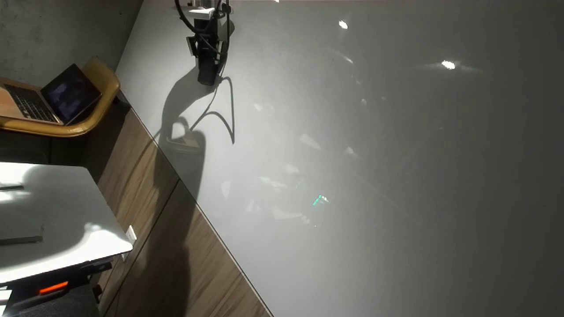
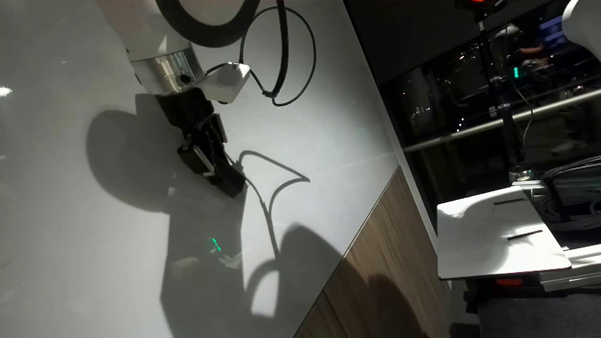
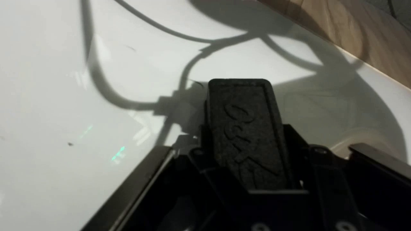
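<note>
Open laptop [image 1: 53,97] rests on yellow chair [image 1: 105,86] nr. wood-grain panels [image 1: 216,264]; white tabletop [image 1: 66,202] bears two dk. strips [image 1: 20,240]; in an exterior view, coiled cables [image 2: 582,223] lie nr. tabletop.

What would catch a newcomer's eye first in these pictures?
Probably the dark block with lettering on its face, held in the gripper near the middle of the wrist view. Next might be the big, looping shadow cast on the glossy white surface in both exterior views. After that, perhaps the open laptop on the yellow chair at the left edge of an exterior view.
</note>
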Robot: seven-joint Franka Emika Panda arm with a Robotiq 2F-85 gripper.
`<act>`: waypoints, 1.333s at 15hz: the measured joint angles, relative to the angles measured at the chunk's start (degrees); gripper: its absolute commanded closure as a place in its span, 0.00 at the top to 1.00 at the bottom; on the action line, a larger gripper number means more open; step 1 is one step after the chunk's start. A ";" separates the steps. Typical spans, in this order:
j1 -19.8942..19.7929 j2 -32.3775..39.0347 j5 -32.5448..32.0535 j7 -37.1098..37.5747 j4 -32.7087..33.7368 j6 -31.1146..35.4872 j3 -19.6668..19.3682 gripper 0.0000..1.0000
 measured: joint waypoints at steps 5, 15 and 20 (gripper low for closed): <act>-3.36 -4.03 2.12 0.00 -5.95 2.41 -1.37 0.30; -10.78 -10.59 6.01 -0.42 -16.70 8.17 -4.37 0.30; -11.44 -11.98 5.69 -0.36 -17.16 8.17 -4.26 0.30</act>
